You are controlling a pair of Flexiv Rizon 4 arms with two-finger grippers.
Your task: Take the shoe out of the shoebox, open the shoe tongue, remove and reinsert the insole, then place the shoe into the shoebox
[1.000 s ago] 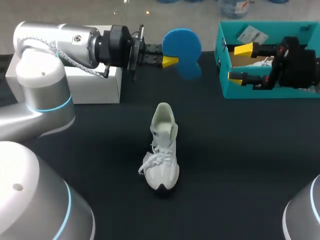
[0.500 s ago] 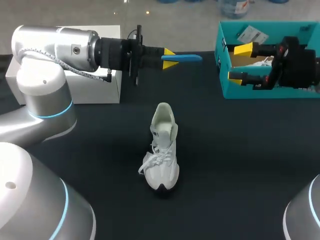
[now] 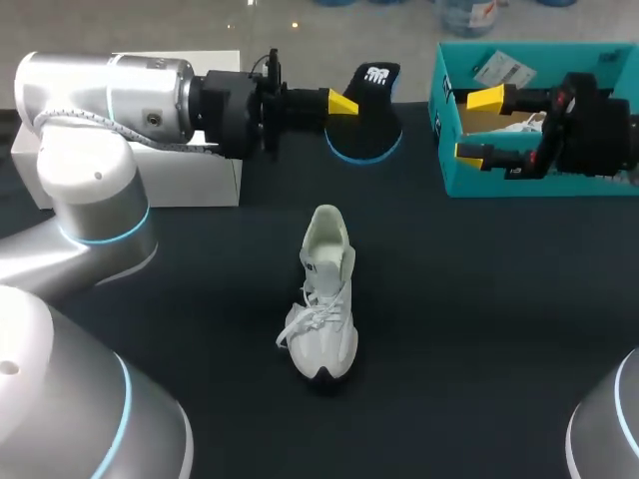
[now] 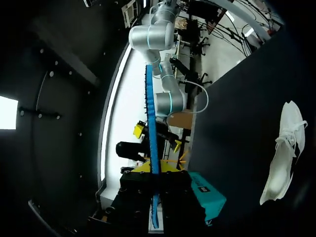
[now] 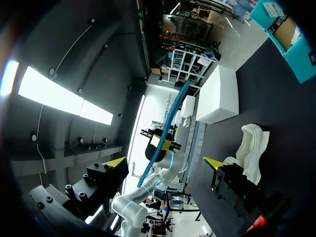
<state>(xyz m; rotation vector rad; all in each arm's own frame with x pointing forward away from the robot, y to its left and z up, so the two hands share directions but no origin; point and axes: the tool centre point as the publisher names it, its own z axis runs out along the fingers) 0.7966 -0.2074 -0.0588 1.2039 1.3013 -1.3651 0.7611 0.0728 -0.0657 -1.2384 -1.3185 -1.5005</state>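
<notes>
Currently, the shoe (image 3: 321, 299) stands on the tabletop (image 3: 499, 349), outside the shoebox (image 3: 469, 183). Its insole (image 3: 367, 112) is out, pinched by the left jaws above the far tabletop. The right jaws hang spread over the shoebox. Remaining: reinsert insole, rebox shoe.

Lit evenly from above in the head view, with hardly a shadow on the dark table (image 3: 479, 329). Dim and strongly bent in both wrist views (blown white at overhead lights (image 5: 64, 98)).
</notes>
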